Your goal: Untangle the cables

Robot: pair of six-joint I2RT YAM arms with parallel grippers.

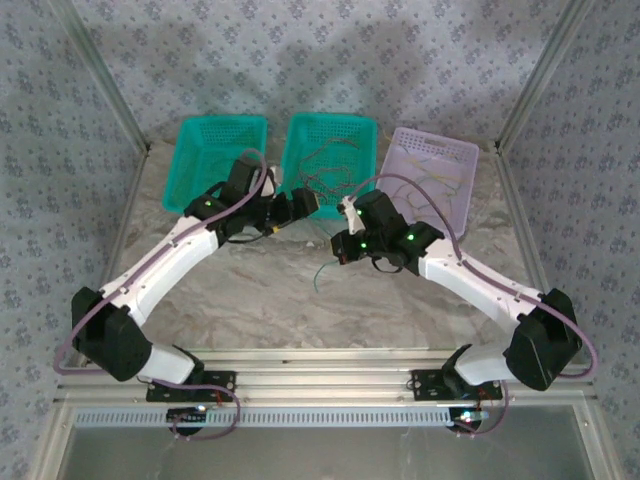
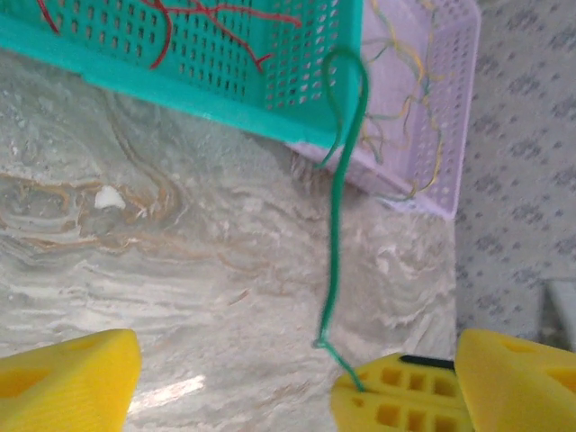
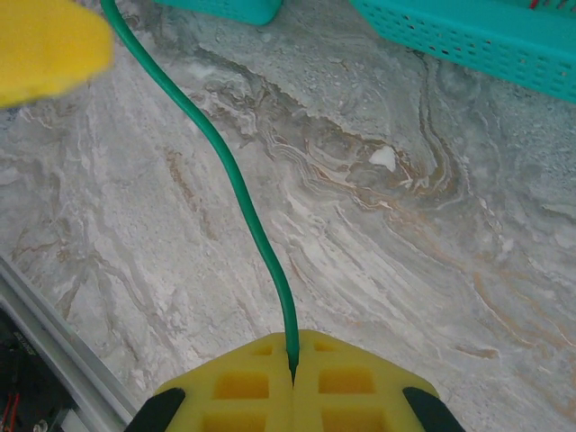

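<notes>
Right gripper (image 3: 292, 355) clenched on green cable (image 3: 234, 180), bottom centre; left gripper (image 2: 292, 382) released, jaws spread wide.

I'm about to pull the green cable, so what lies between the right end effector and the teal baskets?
Bare table, crossed by the green cable that the right end effector pinches; the right wrist view shows it.

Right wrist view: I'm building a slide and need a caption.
The right fingers pinch a green cable above the marbled tabletop, teal basket beyond.
</notes>
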